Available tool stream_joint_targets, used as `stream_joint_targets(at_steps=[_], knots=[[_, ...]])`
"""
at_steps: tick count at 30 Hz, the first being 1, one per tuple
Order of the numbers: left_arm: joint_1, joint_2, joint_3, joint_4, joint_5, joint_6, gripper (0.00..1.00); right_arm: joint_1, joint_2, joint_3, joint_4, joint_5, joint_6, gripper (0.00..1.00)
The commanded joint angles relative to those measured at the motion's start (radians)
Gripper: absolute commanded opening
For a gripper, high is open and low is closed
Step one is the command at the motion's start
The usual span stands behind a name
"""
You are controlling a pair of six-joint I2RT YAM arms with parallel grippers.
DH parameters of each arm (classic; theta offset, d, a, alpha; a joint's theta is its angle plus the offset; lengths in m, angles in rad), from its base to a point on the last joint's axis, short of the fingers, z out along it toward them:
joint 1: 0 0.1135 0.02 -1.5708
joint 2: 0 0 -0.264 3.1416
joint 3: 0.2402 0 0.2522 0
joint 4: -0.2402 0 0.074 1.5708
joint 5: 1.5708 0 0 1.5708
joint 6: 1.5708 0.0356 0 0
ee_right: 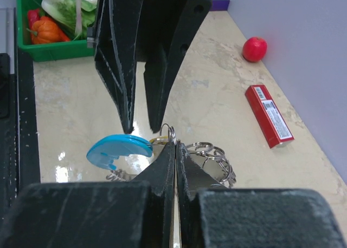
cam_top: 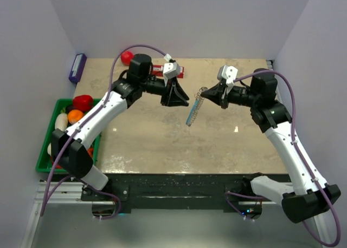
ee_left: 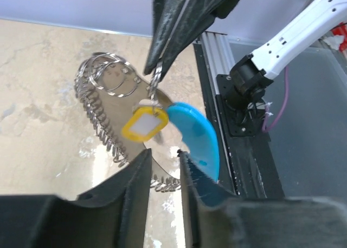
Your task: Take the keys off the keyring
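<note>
Right tool tight on keyring, left tool agape just beside, red box beyond.

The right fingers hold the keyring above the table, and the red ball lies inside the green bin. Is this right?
Not quite. The right fingers do hold the keyring above the table, but the red ball lies on the table by the far wall, near the red box, not inside the green bin. The top external view shows this.
</note>
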Motion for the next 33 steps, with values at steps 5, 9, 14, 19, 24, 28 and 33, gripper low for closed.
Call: stream_joint_targets(at_steps=[5, 9, 14, 19, 24, 28, 33], knots=[[0.062, -0.095, -0.006, 0.068, -0.008, -0.044, 0.46, -0.004, -0.038, 0.040, -0.004, -0.005, -0.062, 0.00], [0.059, -0.079, -0.023, 0.141, 0.050, -0.121, 0.50, -0.003, -0.037, 0.022, 0.002, -0.033, -0.077, 0.00], [0.021, -0.052, -0.033, 0.144, 0.038, -0.121, 0.52, -0.003, -0.026, 0.020, 0.008, -0.090, -0.089, 0.00], [0.015, -0.045, -0.017, 0.129, 0.024, -0.113, 0.53, -0.004, -0.020, 0.010, 0.013, -0.116, -0.089, 0.00], [0.015, -0.037, -0.014, 0.138, 0.036, -0.119, 0.53, -0.004, -0.023, -0.016, 0.031, -0.125, -0.078, 0.00], [0.011, -0.026, -0.006, 0.160, 0.053, -0.150, 0.53, -0.003, -0.020, -0.024, 0.037, -0.131, -0.075, 0.00], [-0.001, -0.011, 0.009, 0.161, 0.050, -0.165, 0.53, -0.003, -0.020, -0.036, 0.048, -0.134, -0.069, 0.00]])
